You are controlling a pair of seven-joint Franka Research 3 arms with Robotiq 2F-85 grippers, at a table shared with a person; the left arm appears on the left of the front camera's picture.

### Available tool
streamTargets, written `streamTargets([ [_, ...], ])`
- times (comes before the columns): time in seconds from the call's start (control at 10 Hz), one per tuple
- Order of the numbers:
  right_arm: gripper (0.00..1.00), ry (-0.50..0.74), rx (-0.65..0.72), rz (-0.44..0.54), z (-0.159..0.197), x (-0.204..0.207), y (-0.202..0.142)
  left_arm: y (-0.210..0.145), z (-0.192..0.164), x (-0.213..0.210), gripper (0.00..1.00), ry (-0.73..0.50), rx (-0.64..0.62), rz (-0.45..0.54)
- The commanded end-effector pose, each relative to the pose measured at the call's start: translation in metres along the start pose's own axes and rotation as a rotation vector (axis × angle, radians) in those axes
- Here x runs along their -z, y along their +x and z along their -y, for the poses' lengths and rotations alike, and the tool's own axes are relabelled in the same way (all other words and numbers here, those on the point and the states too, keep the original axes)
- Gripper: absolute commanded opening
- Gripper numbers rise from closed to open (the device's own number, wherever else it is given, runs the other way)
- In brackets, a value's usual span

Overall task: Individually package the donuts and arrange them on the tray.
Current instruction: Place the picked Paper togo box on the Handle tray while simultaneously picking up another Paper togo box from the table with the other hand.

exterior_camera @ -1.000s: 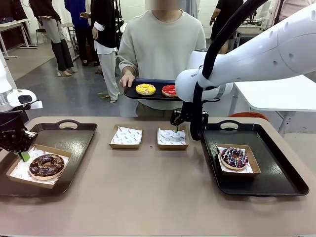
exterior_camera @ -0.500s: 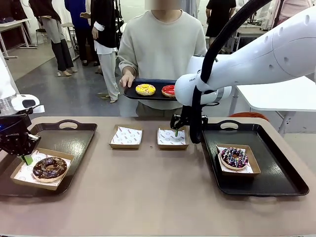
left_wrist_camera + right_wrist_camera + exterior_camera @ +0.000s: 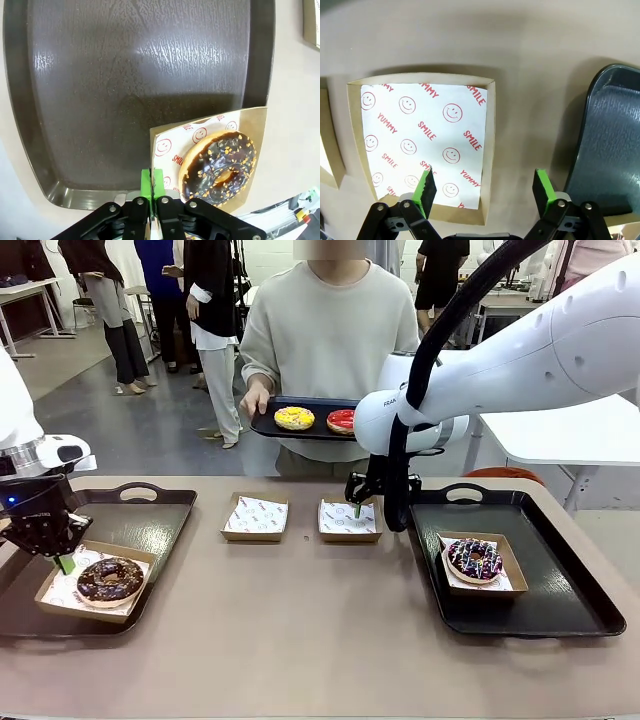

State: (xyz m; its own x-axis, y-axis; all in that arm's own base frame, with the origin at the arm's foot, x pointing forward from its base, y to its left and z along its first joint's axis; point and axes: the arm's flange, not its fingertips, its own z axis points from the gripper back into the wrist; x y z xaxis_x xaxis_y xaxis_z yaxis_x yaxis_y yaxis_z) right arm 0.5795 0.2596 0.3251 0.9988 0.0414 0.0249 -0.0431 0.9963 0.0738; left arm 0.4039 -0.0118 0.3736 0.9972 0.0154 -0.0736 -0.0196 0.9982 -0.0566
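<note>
Where the front view looks across the tan table (image 3: 300,660), the left gripper (image 3: 64,562) is recorded clenched on the rim of a shallow brown cardboard box lined with white printed paper (image 3: 58,592). The dark chocolate ring donut (image 3: 110,580) is carried in that box, over the near corner of the left black plastic tray (image 3: 150,525). A first empty box (image 3: 255,517) and a second empty box (image 3: 349,520) of the same kind are set side by side at the table's middle, and the right gripper (image 3: 357,508) is held just above the second, jaws released. On the right black plastic tray (image 3: 560,600) a further box (image 3: 508,562) is listed, with the dark purple ring donut with coloured sprinkles (image 3: 475,558) in it. A small black tray (image 3: 320,430) is held by the person's hand (image 3: 255,398) at the far side, bearing the yellow-iced ring donut (image 3: 295,419) and the glossy red ring donut (image 3: 343,422). By the left wrist view, the left gripper (image 3: 151,182) is shown pinched shut on the lined box's (image 3: 252,120) edge, the dark chocolate ring donut (image 3: 220,165) lying just beside the pads and the box overlapping the rim of the left black plastic tray (image 3: 125,75). By the right wrist view, the right gripper (image 3: 485,186) is shown spread wide, holding nothing, one pad over the second empty box (image 3: 420,130) with its smiley-printed paper, the other beyond the box wall over bare table (image 3: 530,75); a corner of the right black plastic tray (image 3: 615,140) is noted alongside.
</note>
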Motion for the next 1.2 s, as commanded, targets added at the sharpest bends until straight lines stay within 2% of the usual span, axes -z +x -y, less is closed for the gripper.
streamTargets([
  [0.0, 1.00, -0.009, 0.025, 0.008, 0.000, 0.005, -0.002, 0.001, 0.004, 0.007, 0.01, 0.036, -0.014, 0.013],
  [0.8, 1.00, 0.002, 0.020, 0.002, 0.001, 0.005, -0.004, 0.004, 0.006, 0.019, 0.01, 0.061, -0.013, -0.011],
  [0.9, 0.42, 0.004, 0.010, 0.004, 0.000, 0.005, -0.004, 0.003, 0.006, 0.018, 0.14, 0.057, -0.010, -0.008],
  [1.0, 0.41, 0.008, 0.015, 0.004, 0.000, 0.005, -0.004, 0.003, 0.006, 0.017, 0.51, 0.057, -0.006, -0.010],
  [1.1, 0.00, 0.010, 0.020, 0.004, 0.000, 0.005, -0.004, 0.002, 0.006, 0.017, 0.64, 0.057, -0.007, -0.013],
])
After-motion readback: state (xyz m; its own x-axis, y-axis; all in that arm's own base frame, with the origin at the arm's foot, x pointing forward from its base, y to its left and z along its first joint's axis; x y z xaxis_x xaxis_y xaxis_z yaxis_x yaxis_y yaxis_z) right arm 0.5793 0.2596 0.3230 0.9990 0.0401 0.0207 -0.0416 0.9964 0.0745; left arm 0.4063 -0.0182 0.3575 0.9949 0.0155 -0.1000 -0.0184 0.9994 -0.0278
